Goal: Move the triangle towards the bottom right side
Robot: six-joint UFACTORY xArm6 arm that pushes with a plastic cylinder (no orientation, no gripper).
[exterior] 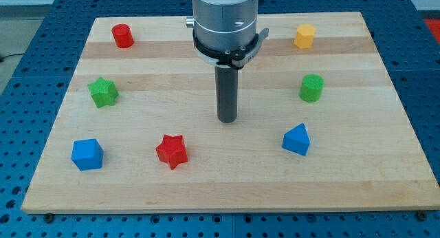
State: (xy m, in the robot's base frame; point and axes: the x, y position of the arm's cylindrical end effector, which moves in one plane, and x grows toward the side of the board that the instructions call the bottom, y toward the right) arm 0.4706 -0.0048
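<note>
My tip [227,120] rests on the bare wooden board [385,183], touching no block and holding nothing. The blue triangle [296,139], a small upright wedge, sits apart toward the view's lower right.

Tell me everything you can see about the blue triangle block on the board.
The blue triangle block is a small solid prism, evenly blue with a matte, plastic-like look. It rests on the wooden board at the view's lower right, its apex pointing toward the view's top. Its lit top and right faces look lighter than its front. Nothing touches it: the green cylinder sits apart above it, and my tip stands apart to its upper left, near the board's middle.
</note>
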